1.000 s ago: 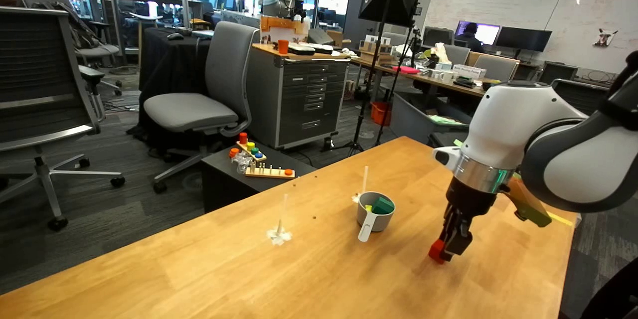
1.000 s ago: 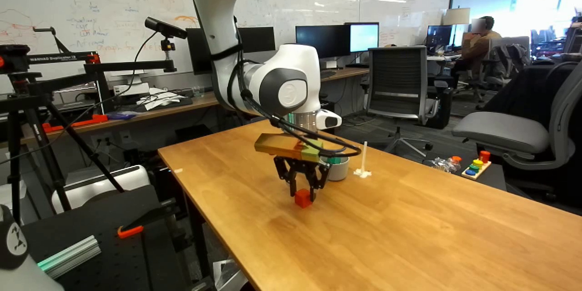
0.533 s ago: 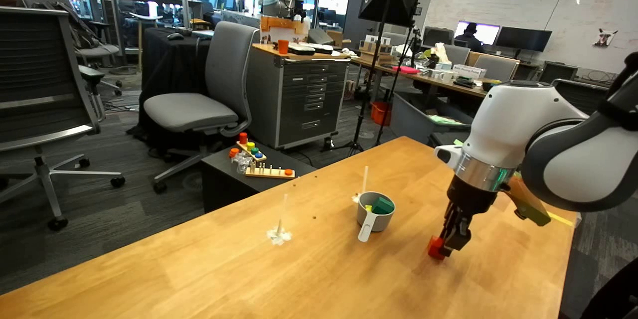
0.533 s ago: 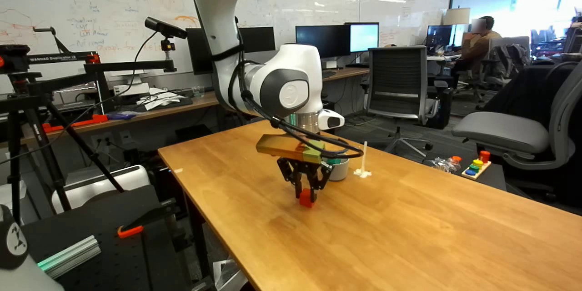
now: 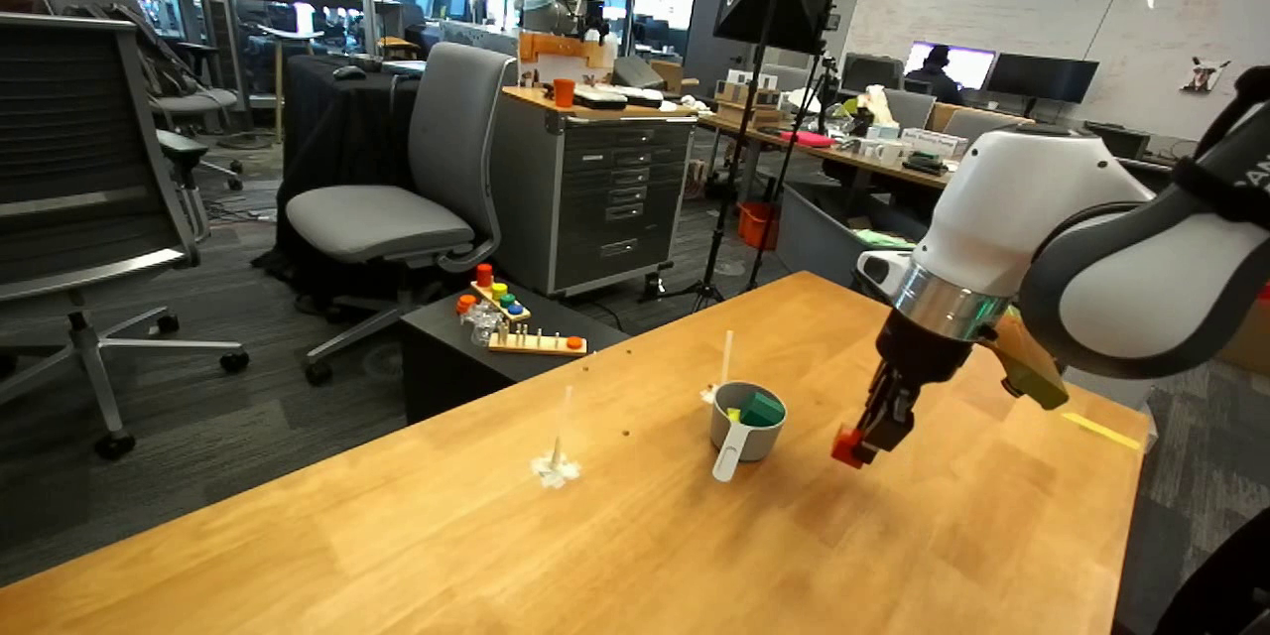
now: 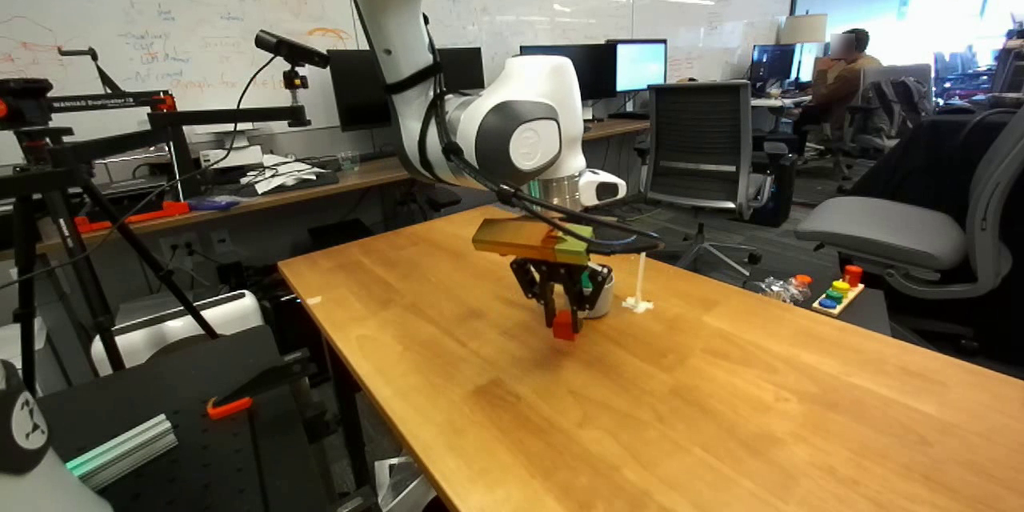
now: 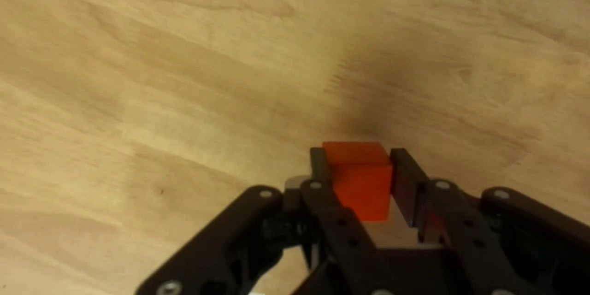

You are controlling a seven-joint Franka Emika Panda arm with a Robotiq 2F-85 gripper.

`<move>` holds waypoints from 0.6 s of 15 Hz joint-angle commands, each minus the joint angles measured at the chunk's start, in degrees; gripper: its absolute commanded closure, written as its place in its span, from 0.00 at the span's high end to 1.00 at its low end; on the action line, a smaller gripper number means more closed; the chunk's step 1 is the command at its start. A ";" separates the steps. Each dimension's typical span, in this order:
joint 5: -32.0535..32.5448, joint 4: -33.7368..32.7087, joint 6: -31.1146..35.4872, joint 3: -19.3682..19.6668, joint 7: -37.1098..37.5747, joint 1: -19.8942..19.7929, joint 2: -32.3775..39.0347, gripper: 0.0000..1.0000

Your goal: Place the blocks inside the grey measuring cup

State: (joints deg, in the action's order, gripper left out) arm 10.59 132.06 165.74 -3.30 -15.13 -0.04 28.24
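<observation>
The gripper (image 7: 358, 159) is grasping the red block (image 5: 846, 446), which we are seeing just above a wooden table (image 5: 446, 536), right of center in an exterior view. To its left there, the dark green block (image 5: 761, 409) and the yellow block (image 5: 733, 414) are sitting inside the grey measuring cup (image 5: 762, 444). At upper left in an exterior view, we are reading "Duplicator" on a black bar (image 6: 108, 102).
</observation>
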 commanded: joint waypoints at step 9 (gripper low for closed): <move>-0.81 -9.76 -3.89 0.10 5.04 2.56 -1.56 0.12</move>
State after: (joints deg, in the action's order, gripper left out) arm 10.59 125.88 164.81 -3.48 -12.01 1.06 26.71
